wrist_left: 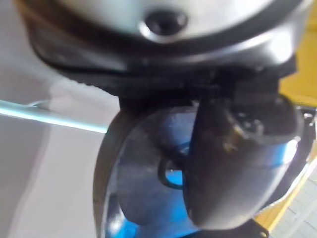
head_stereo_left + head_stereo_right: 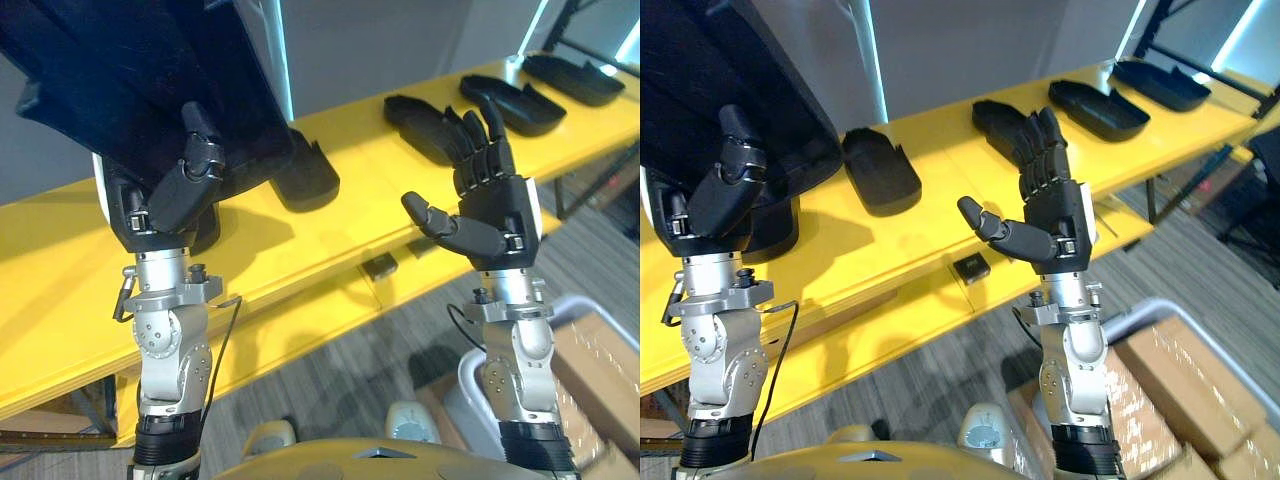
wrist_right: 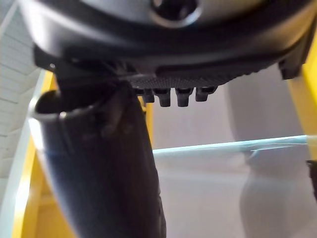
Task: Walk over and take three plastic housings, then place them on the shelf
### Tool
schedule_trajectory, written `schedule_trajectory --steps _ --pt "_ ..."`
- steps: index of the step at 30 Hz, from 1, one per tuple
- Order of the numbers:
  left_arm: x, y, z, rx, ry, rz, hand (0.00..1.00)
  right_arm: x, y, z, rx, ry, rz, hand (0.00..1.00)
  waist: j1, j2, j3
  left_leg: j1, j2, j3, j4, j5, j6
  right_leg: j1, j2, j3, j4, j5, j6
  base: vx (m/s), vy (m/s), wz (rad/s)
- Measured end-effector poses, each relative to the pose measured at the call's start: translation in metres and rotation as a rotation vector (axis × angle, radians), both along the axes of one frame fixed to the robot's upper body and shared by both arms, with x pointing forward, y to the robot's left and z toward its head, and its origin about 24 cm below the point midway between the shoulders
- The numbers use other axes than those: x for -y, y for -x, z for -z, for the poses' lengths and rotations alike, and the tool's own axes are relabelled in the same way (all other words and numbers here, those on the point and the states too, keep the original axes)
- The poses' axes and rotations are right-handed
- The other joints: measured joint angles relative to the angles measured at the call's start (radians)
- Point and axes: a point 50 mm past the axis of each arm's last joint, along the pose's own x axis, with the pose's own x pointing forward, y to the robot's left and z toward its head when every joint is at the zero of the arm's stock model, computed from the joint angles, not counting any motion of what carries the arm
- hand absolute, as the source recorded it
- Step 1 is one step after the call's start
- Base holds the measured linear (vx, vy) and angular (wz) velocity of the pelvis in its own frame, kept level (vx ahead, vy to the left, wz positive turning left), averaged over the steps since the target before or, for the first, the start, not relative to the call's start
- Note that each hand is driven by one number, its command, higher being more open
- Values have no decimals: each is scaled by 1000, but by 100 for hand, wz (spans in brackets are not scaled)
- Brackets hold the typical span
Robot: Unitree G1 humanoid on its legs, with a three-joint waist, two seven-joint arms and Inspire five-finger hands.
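Slippage is the chief risk: the left hand (image 2: 165,205), at 10 o'clock, clamps its thumb over the lower edge of a big dark plastic housing (image 2: 140,70) raised high, which could tilt free. The right hand (image 2: 495,205) hangs splayed and empty at 1 o'clock. More housings (image 2: 305,178) lie on the yellow tabletop (image 2: 60,270) toward 1 o'clock.

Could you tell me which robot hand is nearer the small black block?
Right. The right robot hand hovers open just right of the small black block; the left robot hand, gripping a plastic housing, is far left.
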Motion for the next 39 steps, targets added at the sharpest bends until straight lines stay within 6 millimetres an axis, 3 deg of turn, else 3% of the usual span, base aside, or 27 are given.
schedule_trajectory --steps 2,3,5,9,11,14,20,24,32,35,37,38,39 --pt "2 2 11 -57 39 -8 0 3 -6 -18 72 72 -22 100 4 61 -8 -24 78 -17 12 2 -27 54 65 -61 -94 2 -12 182 -403 55" --pt "5 0 15 -94 42 11 0 7 -10 -31 115 110 -20 100 4 90 -10 -33 109 -17 -13 36 -33 86 95 -115 -141 12 -27 105 -286 73" --pt "9 0 16 -102 22 43 0 12 -13 -44 167 127 -4 100 4 98 -8 -24 117 -1 -64 95 -29 114 102 -173 -154 6 -39 79 -247 93" --pt "13 2 11 -66 16 77 0 14 -11 -56 216 106 35 100 6 98 -7 -15 109 158 -114 160 18 179 90 -293 -173 -7 -57 31 -113 81" --pt "14 6 5 -28 14 89 0 13 -6 -58 229 104 47 100 27 97 -7 -16 96 159 -159 188 15 177 84 -306 -190 -9 -52 -31 -4 44" --pt "14 8 4 -22 22 84 0 10 -2 -42 169 52 47 100 43 88 -8 -10 78 161 -194 200 17 181 71 -315 -208 -5 -45 -57 42 10" --pt "8 20 29 -151 62 63 0 12 9 -8 22 -22 64 100 29 70 -14 4 58 188 -234 222 18 180 57 -297 -243 24 -22 -13 40 -7" --pt "8 24 38 -197 91 51 0 9 8 8 -51 -50 48 100 28 72 -13 0 58 176 -230 228 18 183 59 -305 -240 25 -20 3 -13 5" --pt "13 26 43 -221 120 66 0 -11 5 19 -104 -58 -27 100 36 74 -10 -20 56 136 -231 238 27 193 57 -342 -239 10 -31 -8 -15 17" --pt "13 26 44 -226 127 68 0 -5 7 25 -132 -64 -7 100 29 62 7 -41 40 137 -178 237 73 195 17 -355 -194 -17 -28 -15 19 22" --pt "14 24 45 -230 151 85 0 2 8 24 -129 -69 18 100 23 35 41 -74 5 147 -78 229 84 196 -47 -353 -137 -48 -18 -70 76 12" --pt "16 23 47 -237 156 90 0 3 8 23 -127 -86 17 100 23 25 50 -99 2 161 -11 189 108 195 -70 -348 -120 -54 -13 -98 128 -10" --pt "17 22 52 -254 159 94 0 5 8 23 -123 -97 20 100 22 37 47 -120 38 194 64 143 130 193 -84 -332 -92 -65 -1 -92 203 -38"
